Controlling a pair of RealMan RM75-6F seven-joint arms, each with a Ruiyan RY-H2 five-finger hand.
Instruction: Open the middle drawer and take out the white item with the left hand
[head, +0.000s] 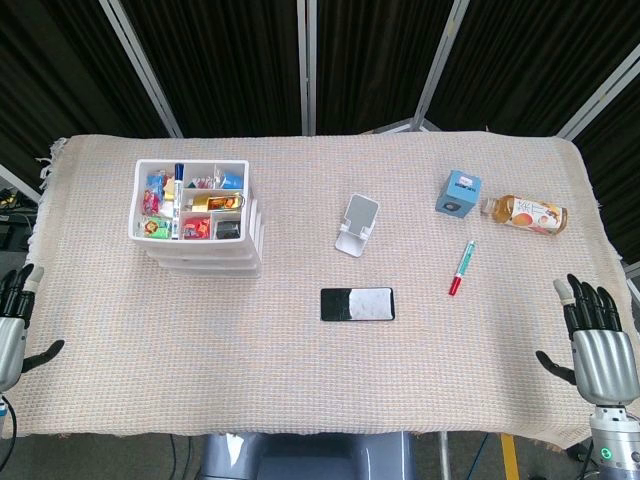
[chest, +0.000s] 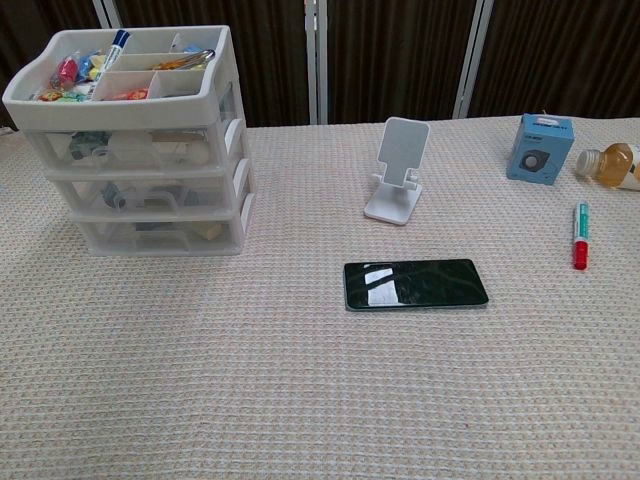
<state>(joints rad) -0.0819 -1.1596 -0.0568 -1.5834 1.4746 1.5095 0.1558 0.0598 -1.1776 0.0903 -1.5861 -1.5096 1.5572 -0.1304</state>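
Drawer unit: a white plastic box of three see-through drawers (chest: 140, 170) is set near the far left corner of the table, with an open tray of small colourful things on top.
Middle drawer: the middle drawer (chest: 150, 187) is seen closed, between the top and bottom drawers. A small lip is found at its right end, and that is likely the best place to be hooked and pulled.
White item: something pale is seen through the cloudy front of the middle drawer, but its shape cannot be made out.
How it may handle: the drawer is judged light and stiff, so the whole box may be dragged along when it is pulled. The white item is guessed to be small and light.
Left hand: the left hand (head: 14, 318) is held at the near left edge of the table, fingers apart, with nothing in it. It is partly cut off by the picture edge.
Right hand: the right hand (head: 596, 340) is held at the near right edge, fingers spread, with nothing in it.
Hidden: neither hand is shown in the chest view.
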